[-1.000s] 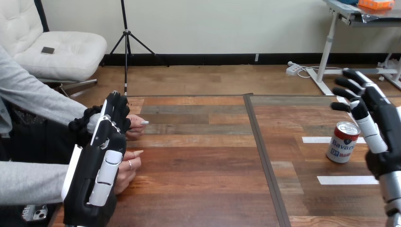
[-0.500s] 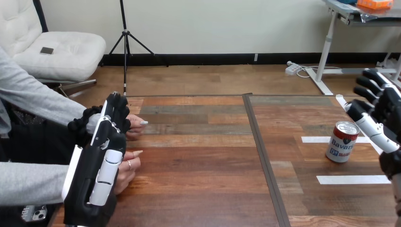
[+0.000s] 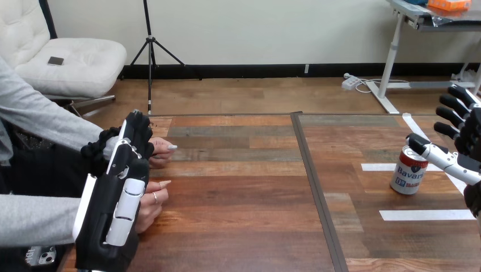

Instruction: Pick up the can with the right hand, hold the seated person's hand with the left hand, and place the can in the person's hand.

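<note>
The left robot hand (image 3: pixel 113 209) is stretching forward with straight fingers beside the person's near hand (image 3: pixel 152 203) at the desk's (image 3: pixel 244 226) left side. Farther right, the can (image 3: pixel 408 177) is standing upright, long axis vertical, between white tape strips (image 3: pixel 425 215). The right robot hand (image 3: pixel 469 136) is hovering open beside it, thumb at the top rim.

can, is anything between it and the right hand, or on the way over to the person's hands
Nothing visible. The right hand is open right beside the can, thumb by its top. The table between the can and the person's hands carries nothing; the left hand stands beside them.
</note>
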Controlling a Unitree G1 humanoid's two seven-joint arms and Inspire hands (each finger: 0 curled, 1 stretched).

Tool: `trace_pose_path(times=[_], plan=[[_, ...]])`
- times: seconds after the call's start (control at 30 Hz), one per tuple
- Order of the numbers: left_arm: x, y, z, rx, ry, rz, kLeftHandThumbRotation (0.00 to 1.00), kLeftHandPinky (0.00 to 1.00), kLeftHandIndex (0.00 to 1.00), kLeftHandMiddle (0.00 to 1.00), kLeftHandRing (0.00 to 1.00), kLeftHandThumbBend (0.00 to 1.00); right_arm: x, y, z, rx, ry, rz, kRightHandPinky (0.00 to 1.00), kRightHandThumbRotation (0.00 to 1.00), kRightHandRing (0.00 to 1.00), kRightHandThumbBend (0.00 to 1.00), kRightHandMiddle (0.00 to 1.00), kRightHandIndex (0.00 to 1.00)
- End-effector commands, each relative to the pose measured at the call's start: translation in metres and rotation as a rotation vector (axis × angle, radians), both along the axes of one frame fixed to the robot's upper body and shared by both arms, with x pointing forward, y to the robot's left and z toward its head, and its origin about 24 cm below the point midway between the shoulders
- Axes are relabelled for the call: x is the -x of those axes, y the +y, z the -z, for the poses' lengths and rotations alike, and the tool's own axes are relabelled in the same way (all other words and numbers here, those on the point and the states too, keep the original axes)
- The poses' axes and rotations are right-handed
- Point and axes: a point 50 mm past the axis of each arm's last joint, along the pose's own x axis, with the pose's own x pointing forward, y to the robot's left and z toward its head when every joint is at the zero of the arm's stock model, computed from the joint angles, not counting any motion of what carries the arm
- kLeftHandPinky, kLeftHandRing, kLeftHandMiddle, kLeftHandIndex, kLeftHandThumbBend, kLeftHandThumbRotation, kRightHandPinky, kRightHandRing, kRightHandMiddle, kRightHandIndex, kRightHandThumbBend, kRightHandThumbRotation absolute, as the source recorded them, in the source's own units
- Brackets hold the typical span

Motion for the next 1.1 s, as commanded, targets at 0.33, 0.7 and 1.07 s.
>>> trace_pose_path(times=[0.33, 0.7, 1.07], plan=[[-0.01, -0.001, -0.015, -0.012, -0.082, 0.012, 0.86, 0.96, 0.98, 1.0, 1.0, 0.66, -0.022, -0.009, -0.026, 0.001, -0.063, 0.04, 0.82, 0.11, 0.88, 1.0, 0.88, 0.88], [-0.01, -0.002, -0.015, -0.008, -0.079, 0.01, 0.85, 0.97, 0.98, 1.0, 1.0, 0.66, -0.025, -0.016, -0.024, 0.018, -0.02, 0.07, 0.83, 0.13, 0.87, 1.0, 0.87, 0.88], [-0.011, -0.001, -0.015, -0.011, -0.089, 0.02, 0.84, 0.97, 0.98, 1.0, 1.0, 0.64, -0.028, -0.021, -0.019, -0.005, 0.032, 0.086, 0.81, 0.16, 0.86, 1.0, 0.86, 0.88]])
